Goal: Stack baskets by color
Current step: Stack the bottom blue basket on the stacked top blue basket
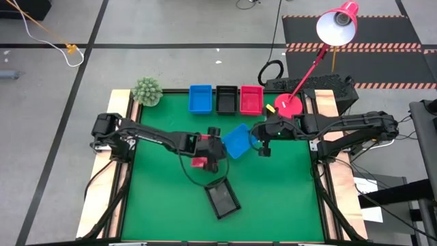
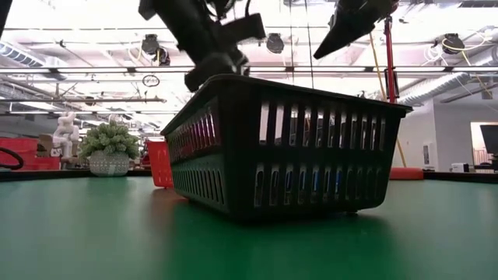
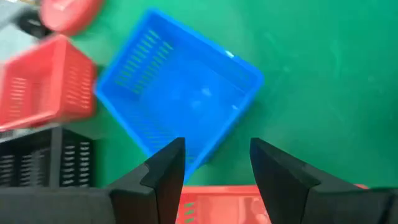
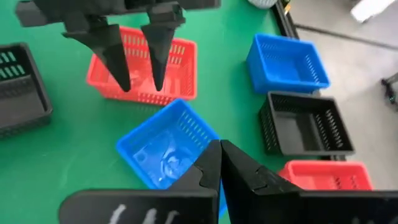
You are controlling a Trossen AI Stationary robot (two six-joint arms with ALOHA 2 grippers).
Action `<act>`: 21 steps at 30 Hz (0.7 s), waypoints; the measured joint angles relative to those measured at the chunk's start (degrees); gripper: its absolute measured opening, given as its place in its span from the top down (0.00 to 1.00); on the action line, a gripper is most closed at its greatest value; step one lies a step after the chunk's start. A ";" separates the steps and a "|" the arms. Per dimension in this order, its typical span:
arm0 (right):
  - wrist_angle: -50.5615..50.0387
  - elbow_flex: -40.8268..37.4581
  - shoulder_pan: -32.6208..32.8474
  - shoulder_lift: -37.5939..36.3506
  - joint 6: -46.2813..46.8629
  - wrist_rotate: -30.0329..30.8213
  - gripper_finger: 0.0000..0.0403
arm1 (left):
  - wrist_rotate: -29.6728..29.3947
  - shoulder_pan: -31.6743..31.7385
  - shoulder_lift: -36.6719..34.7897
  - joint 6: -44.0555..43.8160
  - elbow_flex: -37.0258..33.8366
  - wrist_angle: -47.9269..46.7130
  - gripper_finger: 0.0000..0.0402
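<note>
- The loose blue basket (image 1: 237,141) lies skewed in the middle of the green counter (image 1: 287,191), between the two grippers; a loose red basket (image 4: 144,65) sits just beside it, under the left arm.
- A loose black basket (image 1: 222,199) lies alone nearer the front edge, well apart from the rest.
- Along the back edge stand three more: a back blue basket (image 1: 200,98), a back black basket (image 1: 226,98) and a back red basket (image 1: 251,99), in a row.
- The left gripper (image 4: 138,78) hovers with fingers spread over the near wall of the loose red basket; it pinches nothing.
- The right gripper (image 4: 219,163) is pressed together and empty, poised above the rim of the loose blue basket.
- Handling, as a judgement: these look like thin moulded plastic, light and fairly stiff, with slotted walls that may flex a little under a pinch.
- They would likely slide on the counter if nudged sideways.
- Best hold seems to be one wall near its middle, one finger inside and one outside, just under the rim.
- A corner grip risks the basket swinging and tilting as it lifts.
</note>
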 joint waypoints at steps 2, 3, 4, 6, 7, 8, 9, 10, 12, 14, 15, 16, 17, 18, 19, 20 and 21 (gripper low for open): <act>-0.95 0.00 0.28 0.00 1.26 -0.03 1.00 | 2.22 0.88 1.29 0.23 0.00 0.18 0.54; -1.37 0.00 0.52 0.00 1.91 -0.03 1.00 | 2.73 1.20 1.80 0.56 0.00 0.98 0.54; -1.67 0.00 0.72 0.00 2.40 0.00 1.00 | 3.22 1.48 2.22 1.00 0.00 1.61 0.54; -1.83 0.00 1.26 0.00 2.57 0.03 1.00 | 4.20 1.77 3.12 2.66 0.06 2.81 0.54; -1.91 0.00 1.52 0.00 2.60 0.03 1.00 | 4.91 1.84 3.77 3.24 0.46 2.93 0.54; -2.04 0.00 1.88 0.02 2.89 0.03 1.00 | 5.27 1.90 4.21 3.80 0.89 2.94 0.54; -2.15 0.00 2.18 0.02 3.30 0.03 1.00 | 5.62 1.96 4.63 4.28 1.29 2.56 0.54; -2.23 0.00 2.39 0.02 3.60 0.03 1.00 | 5.95 1.96 5.21 4.79 1.89 2.26 0.54; -2.75 0.00 2.84 0.02 4.03 0.03 1.00 | 6.59 1.96 6.25 5.83 3.78 1.72 0.54; -3.06 0.00 3.33 0.02 4.04 0.04 1.00 | 6.63 1.93 7.57 6.64 5.95 -0.55 0.54; -2.99 -0.05 3.46 0.02 4.04 0.06 1.00 | 6.65 1.93 8.40 6.96 7.13 -0.67 0.54; -2.97 -0.27 3.68 0.02 4.06 0.06 1.00 | 6.63 1.96 9.15 7.32 8.01 -1.02 0.54; -3.01 -0.55 3.85 0.02 4.08 0.08 1.00 | 6.64 1.96 9.90 7.77 8.80 -2.20 0.54; -2.97 -0.79 3.88 0.02 4.08 0.07 1.00 | 6.63 1.96 10.70 8.35 9.59 -2.76 0.54; -3.04 -1.04 3.95 0.00 4.09 0.06 1.00 | 6.66 1.96 11.52 8.99 10.27 -2.51 0.54; -3.28 -1.39 4.10 -0.07 4.26 0.06 1.00 | 6.66 2.04 12.36 9.69 10.83 -2.59 0.54; -3.41 -1.71 4.17 -0.15 4.55 0.06 1.00 | 6.67 2.07 13.03 10.30 11.43 -3.67 0.54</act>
